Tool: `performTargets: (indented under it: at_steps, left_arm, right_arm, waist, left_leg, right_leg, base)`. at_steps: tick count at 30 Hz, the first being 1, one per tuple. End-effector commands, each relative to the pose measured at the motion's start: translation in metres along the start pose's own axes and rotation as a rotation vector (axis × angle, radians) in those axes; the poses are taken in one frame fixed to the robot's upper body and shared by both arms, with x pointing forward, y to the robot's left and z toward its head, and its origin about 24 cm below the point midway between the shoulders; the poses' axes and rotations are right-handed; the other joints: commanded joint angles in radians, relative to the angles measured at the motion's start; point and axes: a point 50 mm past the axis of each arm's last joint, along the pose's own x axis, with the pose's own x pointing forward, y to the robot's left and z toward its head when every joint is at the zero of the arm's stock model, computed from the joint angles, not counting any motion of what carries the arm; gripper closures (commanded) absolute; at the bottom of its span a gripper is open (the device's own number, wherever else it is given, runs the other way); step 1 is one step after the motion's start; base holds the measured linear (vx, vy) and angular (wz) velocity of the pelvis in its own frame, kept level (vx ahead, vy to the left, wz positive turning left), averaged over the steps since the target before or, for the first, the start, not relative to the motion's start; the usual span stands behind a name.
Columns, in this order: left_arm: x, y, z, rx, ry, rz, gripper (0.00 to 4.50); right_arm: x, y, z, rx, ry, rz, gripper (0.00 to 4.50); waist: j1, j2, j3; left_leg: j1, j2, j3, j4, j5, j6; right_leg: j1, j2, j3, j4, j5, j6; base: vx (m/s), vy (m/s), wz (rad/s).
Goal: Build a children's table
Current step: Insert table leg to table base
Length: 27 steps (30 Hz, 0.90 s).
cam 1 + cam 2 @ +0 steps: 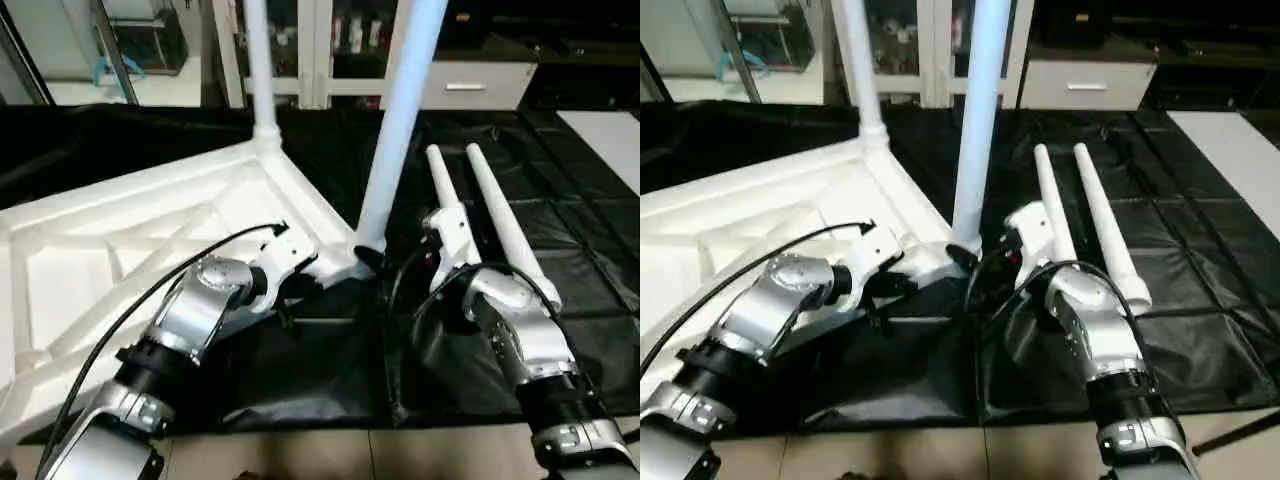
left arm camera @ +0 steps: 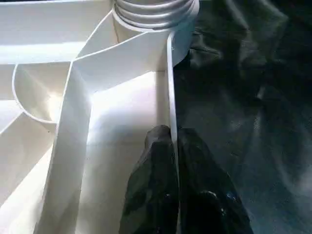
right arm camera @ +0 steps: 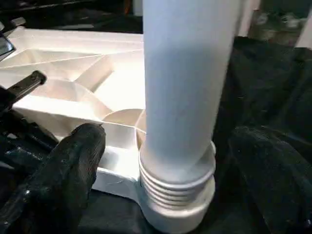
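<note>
The white tabletop (image 1: 120, 240) lies ribbed side up on the black cover. One white leg (image 1: 258, 70) stands in its far corner socket. A second leg (image 1: 400, 120) stands in the near right socket (image 3: 175, 214), with thread rings showing above the socket. My left gripper (image 2: 170, 139) is shut on the tabletop's thin side wall, close to that socket. My right gripper (image 3: 170, 146) is open, one finger (image 3: 78, 156) on each side of the leg's base with gaps to it. Two loose legs (image 1: 500, 220) lie side by side on the cover to the right.
The black cover (image 1: 330, 370) is wrinkled in front of the tabletop, and the work table's front edge (image 1: 300, 440) runs just below my forearms. Cabinets and a white drawer unit (image 1: 470, 85) stand behind the table. A pale panel (image 1: 610, 140) lies at the far right.
</note>
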Motion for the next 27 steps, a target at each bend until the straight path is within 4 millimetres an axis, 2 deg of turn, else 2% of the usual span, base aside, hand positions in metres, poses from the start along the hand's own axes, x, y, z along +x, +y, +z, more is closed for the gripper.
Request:
performTargets:
  at_steps: [1, 5, 7, 13, 18, 24, 27]
  left_arm:
    - [0.005, -0.011, -0.010, -0.005, 0.051, -0.075, 4.50]
    - [0.002, -0.014, -0.011, 0.003, 0.051, -0.108, 4.50]
    - [0.000, -0.017, -0.011, 0.015, 0.050, -0.138, 4.50]
    - [-0.005, -0.021, -0.013, 0.041, 0.058, -0.186, 4.50]
    - [-0.009, -0.024, -0.015, 0.059, 0.063, -0.228, 4.50]
    - [-0.014, -0.027, -0.017, 0.077, 0.069, -0.276, 4.50]
    - [-0.015, -0.027, -0.017, 0.082, 0.074, -0.286, 4.50]
  right_arm:
    - [-0.002, 0.000, 0.004, -0.012, -0.003, 0.014, 0.05]
    - [-0.004, 0.002, 0.006, -0.013, 0.012, 0.052, 0.05]
    - [-0.006, 0.003, 0.006, -0.014, 0.026, 0.081, 0.05]
    - [-0.011, 0.005, 0.005, -0.020, 0.064, 0.138, 0.05]
    - [-0.019, 0.007, -0.002, -0.024, 0.126, 0.187, 0.05]
    - [-0.025, 0.009, -0.003, -0.017, 0.152, 0.230, 0.05]
    - [-0.026, 0.009, -0.003, -0.015, 0.153, 0.239, 0.05]
  waist:
    - [0.006, -0.003, -0.063]
    - [0.012, -0.002, -0.061]
    - [0.018, -0.006, -0.061]
    - [0.022, -0.006, -0.062]
    - [0.022, -0.007, -0.059]
    - [0.023, -0.006, -0.062]
    - [0.024, -0.006, -0.061]
  left_leg:
    - [0.032, 0.099, -0.041, -0.067, -0.142, 0.072]
    - [0.034, 0.098, -0.041, -0.068, -0.160, 0.054]
    - [0.034, 0.098, -0.042, -0.068, -0.166, 0.046]
    - [0.032, 0.096, -0.042, -0.066, -0.164, 0.042]
    - [0.033, 0.096, -0.044, -0.067, -0.212, 0.021]
    - [0.033, 0.095, -0.044, -0.065, -0.189, 0.027]
    - [0.032, 0.095, -0.044, -0.065, -0.197, 0.024]
  right_leg:
    - [0.043, -0.080, 0.047, -0.043, -0.050, -0.277]
    - [0.040, -0.079, 0.049, -0.045, -0.086, -0.264]
    - [0.042, -0.080, 0.049, -0.045, -0.097, -0.258]
    - [0.041, -0.079, 0.049, -0.041, -0.102, -0.249]
    - [0.039, -0.082, 0.051, -0.049, -0.182, -0.235]
    - [0.040, -0.078, 0.049, -0.043, -0.136, -0.240]
    - [0.040, -0.081, 0.050, -0.044, -0.150, -0.242]
  base:
    - [0.000, 0.000, 0.00]
    - [0.000, 0.000, 0.00]
    - [0.000, 0.000, 0.00]
    - [0.000, 0.000, 0.00]
    - [0.000, 0.000, 0.00]
    - [0.000, 0.000, 0.00]
    - [0.000, 0.000, 0.00]
